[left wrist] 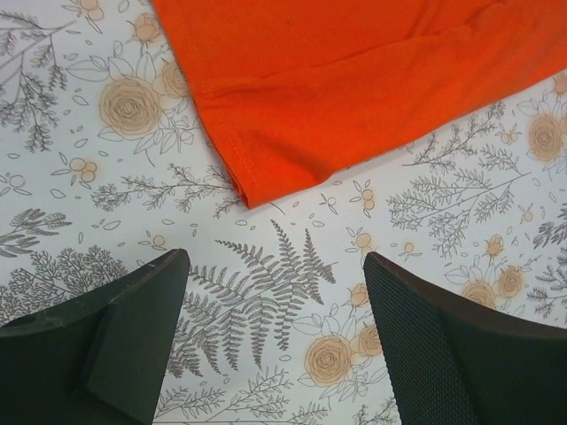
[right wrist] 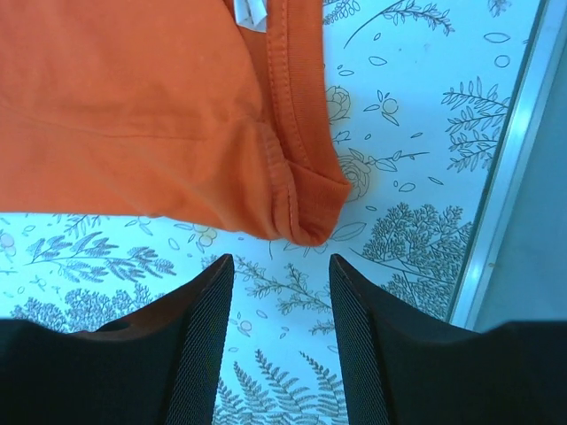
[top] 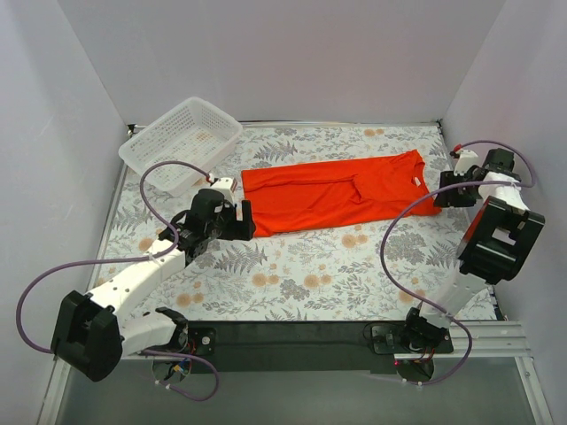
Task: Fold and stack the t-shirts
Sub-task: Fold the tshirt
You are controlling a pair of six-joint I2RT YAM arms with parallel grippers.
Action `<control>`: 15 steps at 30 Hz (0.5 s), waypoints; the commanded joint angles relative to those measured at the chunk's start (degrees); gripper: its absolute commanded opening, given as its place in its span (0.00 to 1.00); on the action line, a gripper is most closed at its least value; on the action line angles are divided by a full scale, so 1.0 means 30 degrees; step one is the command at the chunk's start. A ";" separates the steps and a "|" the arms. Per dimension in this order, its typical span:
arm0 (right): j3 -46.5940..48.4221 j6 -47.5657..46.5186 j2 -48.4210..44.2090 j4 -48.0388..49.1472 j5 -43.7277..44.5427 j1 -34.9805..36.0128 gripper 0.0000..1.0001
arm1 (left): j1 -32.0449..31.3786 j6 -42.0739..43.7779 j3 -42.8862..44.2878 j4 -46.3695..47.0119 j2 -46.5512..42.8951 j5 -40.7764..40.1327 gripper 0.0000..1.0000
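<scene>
At the far left of the table, a white basket [top: 182, 142] is sitting on the flowered tablecloth [top: 301, 266], close to the back wall. A purple cable [top: 159, 177] is looping from the left arm in front of it.

Just right of the basket, the left gripper [top: 244, 220] is hovering by the near left corner of the t-shirt [top: 341, 190]. In the left wrist view its two dark fingers [left wrist: 133, 319] are standing wide apart with only printed ferns showing between them. The hemmed corner of the shirt [left wrist: 354, 80] is lying just beyond the tips, not touching them.

The orange-red shirt is lying flat across the middle of the table. It is folded in on itself lengthwise into a long band, with the hem at the left and the collar at the right. A fold line is running along its middle.

At the right end, the right gripper [top: 440, 190] is hanging just beside the near right corner of the shirt. In the right wrist view its fingers [right wrist: 186, 345] are parted by a narrower gap and are holding nothing. The stitched corner of the shirt [right wrist: 133, 106] is ending just ahead of them; it seems clear of the tips, though the angle is making that hard to judge. A white label [right wrist: 252, 11] is peeking out at the collar. A metal rail [right wrist: 505, 177] is running along the table's right edge.
</scene>
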 commanded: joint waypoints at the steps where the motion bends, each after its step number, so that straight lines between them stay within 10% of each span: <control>1: 0.0838 0.0898 0.1082 0.1185 0.0784 0.0213 0.46 | 0.0085 -0.0095 0.0706 -0.0304 0.0358 0.1348 0.73; 10: 0.1659 0.0401 0.2784 0.1449 0.0521 0.0213 0.40 | 0.0085 -0.0065 0.0823 -0.0363 0.0914 0.1524 0.73; 15: 0.1747 -0.0593 0.2580 0.1449 0.0608 0.0213 0.14 | 0.0085 -0.0065 0.0853 -0.0392 0.1383 0.1700 0.72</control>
